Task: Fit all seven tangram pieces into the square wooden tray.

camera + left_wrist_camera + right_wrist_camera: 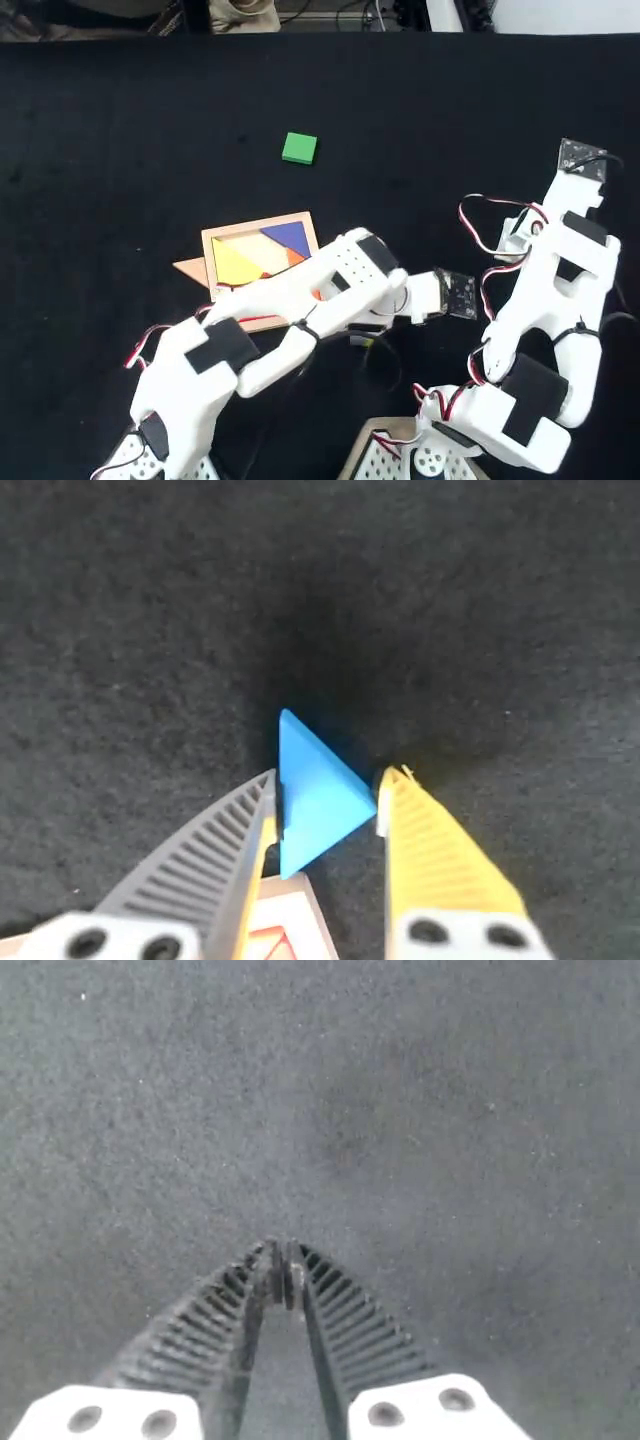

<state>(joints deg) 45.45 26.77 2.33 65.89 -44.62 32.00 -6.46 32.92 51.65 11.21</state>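
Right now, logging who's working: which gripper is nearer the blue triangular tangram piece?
Left. The left gripper grips the blue triangular tangram piece; the right gripper is shut over black cloth elsewhere.

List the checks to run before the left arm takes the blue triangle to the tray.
1. Grip: light blue triangular piece sits between the fingers of the left end effector, touching both: ok.
2. Triangle lifted off the black table: cannot tell.
3. Free slot in the square wooden tray: cannot tell; the left arm covers part of it.
4. Bystander: right end effector shut, away from the tray: ok.
5. Other pieces: green square piece in the tray: not ok; it lies on the table beyond it.
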